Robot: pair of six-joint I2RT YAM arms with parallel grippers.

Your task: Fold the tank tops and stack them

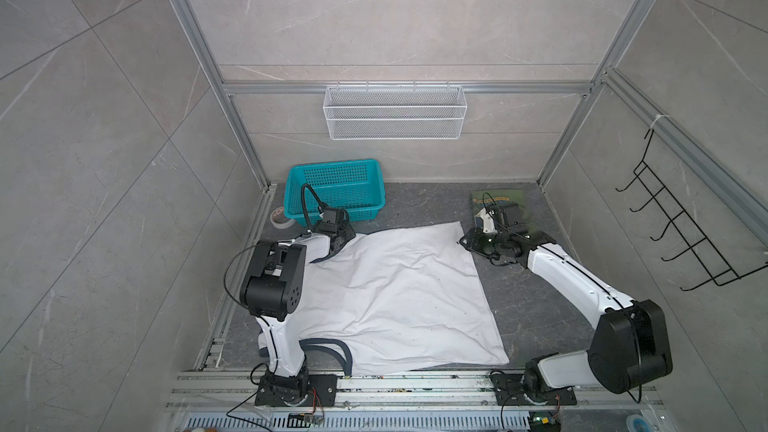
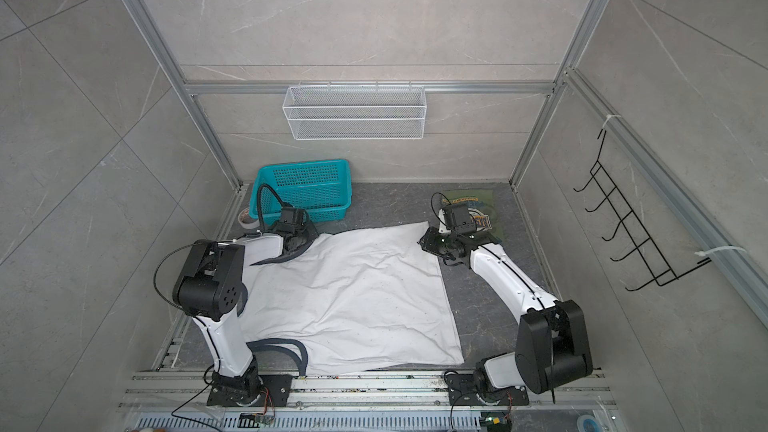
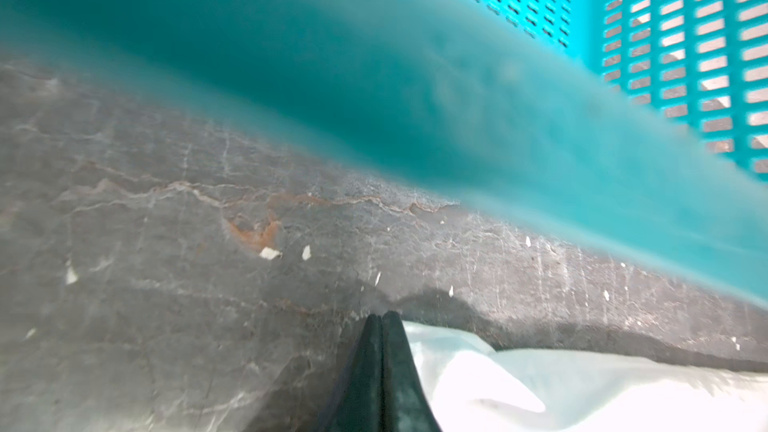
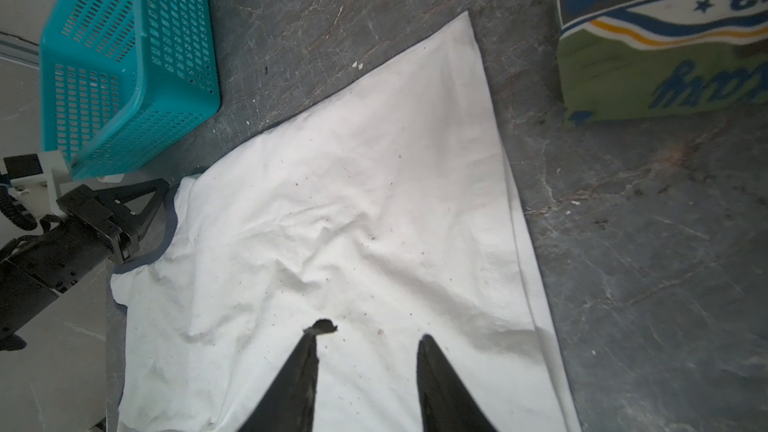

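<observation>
You'll likely find the white shirt (image 1: 395, 284) light and limp; take corners. Left gripper (image 3: 381, 315) pressed together at its ten o'clock edge, right gripper (image 4: 372, 332) spread.

The right claw (image 4: 370, 336), jaws apart and holding nothing, sits over the wrinkled white tank top (image 4: 353, 201) spread on the dark bench (image 4: 644, 242), with a teal basket (image 4: 124, 55) and the folded olive green tank top (image 4: 665, 76) lying off the shirt's opposite sides.
</observation>
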